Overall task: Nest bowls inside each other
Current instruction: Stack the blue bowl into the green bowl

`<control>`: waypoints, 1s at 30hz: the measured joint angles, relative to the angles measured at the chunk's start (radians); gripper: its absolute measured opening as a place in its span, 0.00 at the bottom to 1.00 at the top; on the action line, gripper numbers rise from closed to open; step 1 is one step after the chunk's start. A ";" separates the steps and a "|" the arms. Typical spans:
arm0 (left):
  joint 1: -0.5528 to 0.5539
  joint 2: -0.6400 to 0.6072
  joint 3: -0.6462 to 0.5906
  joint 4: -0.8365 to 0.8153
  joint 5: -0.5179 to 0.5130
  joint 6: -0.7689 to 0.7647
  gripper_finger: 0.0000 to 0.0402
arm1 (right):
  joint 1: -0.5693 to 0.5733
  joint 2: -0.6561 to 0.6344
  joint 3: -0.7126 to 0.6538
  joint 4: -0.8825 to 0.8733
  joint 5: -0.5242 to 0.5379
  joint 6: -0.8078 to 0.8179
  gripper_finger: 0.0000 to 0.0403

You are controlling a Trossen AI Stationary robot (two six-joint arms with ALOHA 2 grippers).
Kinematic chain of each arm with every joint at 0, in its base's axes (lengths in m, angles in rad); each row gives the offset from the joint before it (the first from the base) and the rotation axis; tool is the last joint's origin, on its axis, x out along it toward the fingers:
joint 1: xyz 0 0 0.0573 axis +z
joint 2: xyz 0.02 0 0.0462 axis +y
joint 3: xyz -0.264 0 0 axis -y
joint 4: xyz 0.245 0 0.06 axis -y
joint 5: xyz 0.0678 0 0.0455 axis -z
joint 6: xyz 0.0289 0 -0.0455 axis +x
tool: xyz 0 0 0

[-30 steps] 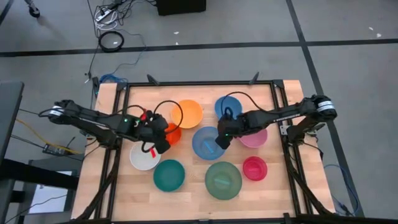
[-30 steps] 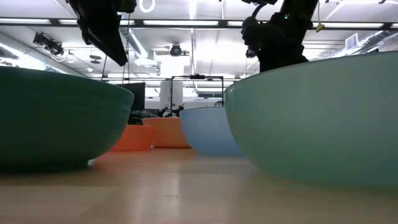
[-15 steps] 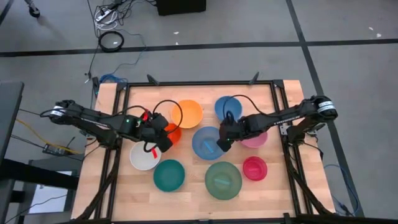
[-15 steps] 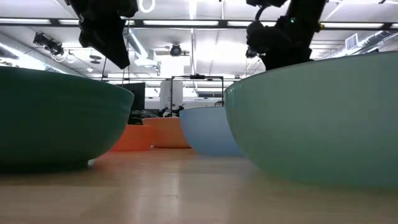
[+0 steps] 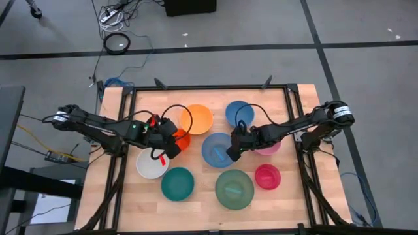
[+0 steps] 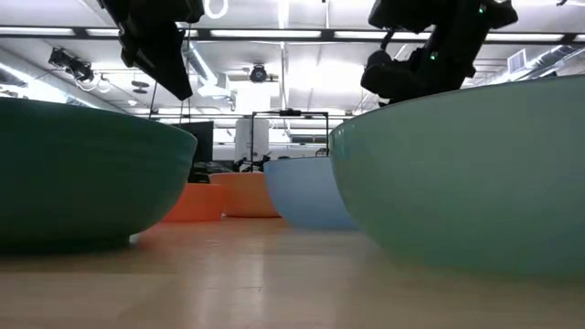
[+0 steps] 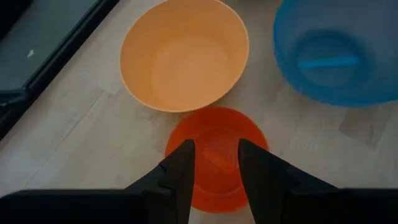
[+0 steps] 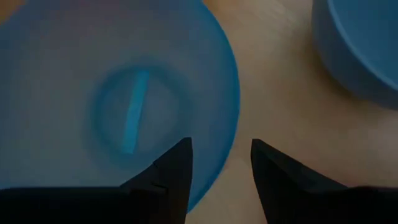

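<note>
Nine bowls stand apart, upright on the wooden table. My left gripper (image 5: 171, 147) hangs open high above the small orange-red bowl (image 7: 216, 132), its fingers over the bowl's near side (image 7: 214, 168). My right gripper (image 5: 230, 154) is open low over the middle blue bowl (image 5: 215, 149). In the right wrist view (image 8: 221, 165) one finger stands over the bowl's inside (image 8: 112, 93) and one outside its right rim (image 8: 231, 118); I see no touch. The yellow-orange bowl (image 5: 198, 119), the far blue bowl (image 5: 238, 112) and the pink bowl (image 5: 269, 147), partly under my right arm, stand near.
White (image 5: 150, 166), teal (image 5: 177, 184), green (image 5: 234, 189) and red (image 5: 267, 176) bowls line the table's near side. Black frame rails (image 5: 292, 111) run along the table's edges. In the low view the teal (image 6: 82, 174) and green (image 6: 475, 174) bowls fill the foreground.
My right gripper has sunk toward the middle blue bowl's right rim and has rolled a little, its fingers staying open. My left gripper has kept its place over the orange-red bowl. No bowl has moved.
</note>
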 joint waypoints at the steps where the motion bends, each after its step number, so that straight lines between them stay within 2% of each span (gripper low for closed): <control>1: 0.000 0.000 0.000 0.000 0.000 0.000 0.32 | -0.002 0.000 -0.012 0.014 -0.003 0.000 0.38; 11: 0.000 0.000 0.000 0.000 -0.016 0.000 0.32 | -0.011 0.000 -0.090 0.141 0.019 -0.003 0.34; 14: 0.000 0.000 0.000 0.000 -0.029 0.000 0.32 | -0.015 0.000 -0.098 0.152 0.025 -0.004 0.26; 20: 0.000 0.000 0.000 0.000 -0.051 0.002 0.33 | -0.029 0.000 -0.103 0.159 0.025 -0.054 0.03; 30: 0.000 0.000 0.000 0.000 -0.068 0.025 0.33 | -0.049 -0.011 -0.103 0.188 0.022 -0.086 0.01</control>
